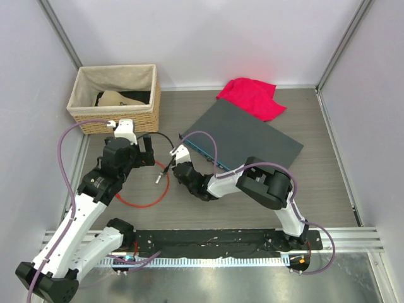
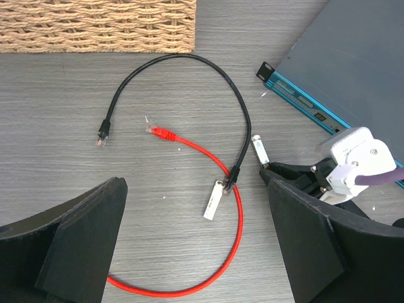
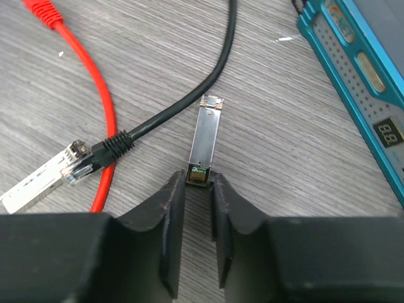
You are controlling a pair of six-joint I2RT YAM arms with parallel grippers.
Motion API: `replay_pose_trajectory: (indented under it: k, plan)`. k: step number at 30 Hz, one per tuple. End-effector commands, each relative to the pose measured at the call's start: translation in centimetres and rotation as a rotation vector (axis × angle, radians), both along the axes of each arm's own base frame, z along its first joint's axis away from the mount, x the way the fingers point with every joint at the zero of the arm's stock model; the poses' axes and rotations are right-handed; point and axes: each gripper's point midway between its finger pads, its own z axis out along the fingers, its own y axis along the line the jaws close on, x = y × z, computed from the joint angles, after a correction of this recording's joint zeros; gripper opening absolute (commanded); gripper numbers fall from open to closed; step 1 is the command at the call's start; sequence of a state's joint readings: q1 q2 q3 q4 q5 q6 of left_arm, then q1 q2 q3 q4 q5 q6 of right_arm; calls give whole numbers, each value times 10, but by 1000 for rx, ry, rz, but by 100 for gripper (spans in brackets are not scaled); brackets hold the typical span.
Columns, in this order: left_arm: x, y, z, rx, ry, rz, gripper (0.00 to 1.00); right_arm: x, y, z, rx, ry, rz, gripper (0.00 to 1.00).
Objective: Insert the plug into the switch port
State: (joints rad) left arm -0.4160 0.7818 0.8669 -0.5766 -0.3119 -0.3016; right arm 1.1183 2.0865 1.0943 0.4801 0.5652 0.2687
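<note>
The right gripper (image 3: 197,180) is filling the bottom of its wrist view, its jaws standing part open around the near end of the plug (image 3: 205,136), not yet closed on it. The plug, a slim silver module, is lying flat on the tabletop (image 3: 284,189), and its long axis is running straight out from the jaws, in line with the fingers. The end sitting in the jaws is showing a green-and-gold insert; the far end is carrying a small metal lip.

The switch port (image 3: 369,71) is sitting in the teal front face (image 3: 344,76) of the switch (image 1: 252,136), off to the right of the plug and near it. That face is running at a slant beside the plug, so the plug is pointing along it rather than into it. I am judging that a grip, a lift and a turn toward the face are coming next.

The left gripper (image 2: 194,183) is hanging above the red cable (image 2: 237,233) and black cable (image 2: 243,120) with its jaws wide apart and holding nothing. The right arm is the nearer one to the port.
</note>
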Motion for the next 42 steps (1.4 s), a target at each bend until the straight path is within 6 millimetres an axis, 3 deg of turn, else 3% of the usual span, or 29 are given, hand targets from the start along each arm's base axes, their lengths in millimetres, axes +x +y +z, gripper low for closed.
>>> replay_pose_trajectory:
  k: [1, 3, 9, 14, 19, 26, 29, 32, 34, 36, 40, 42]
  plan:
    - [6, -3, 4, 1, -22, -20, 100, -17, -17, -34, -116, 53, 94, 23]
    - [6, -3, 2, 3, -18, -28, 100, -14, -20, -35, -113, 48, 89, 23]
    - [7, -5, -1, 5, -11, -36, 100, -1, -26, -33, -96, 33, 52, 36]
    - [8, -6, -3, 4, -1, -40, 100, 3, -25, -37, -89, 34, 51, 38]
    - [9, -9, -5, 7, 2, -63, 100, 6, -26, -44, -97, 32, 54, 32]
    - [8, -16, -7, 11, -7, -122, 100, 1, -13, -49, -100, 16, 157, 28]
    - [8, -19, -9, 17, -6, -147, 100, -2, -16, -52, -112, 22, 189, 17]
    - [8, -24, -10, 22, -15, -190, 100, -12, -22, -43, -103, 23, 228, 5]
    - [6, -30, -14, 26, -14, -237, 100, -16, -24, -21, -87, 2, 260, 1]
    - [6, -35, -14, 26, -26, -272, 100, -28, -32, -16, -107, 24, 312, 1]
    - [-2, -58, -15, 6, -37, -427, 100, -47, -51, 29, -136, 8, 419, 1]
    - [-6, -68, -14, -10, -46, -495, 100, -59, -55, 40, -134, 23, 490, 1]
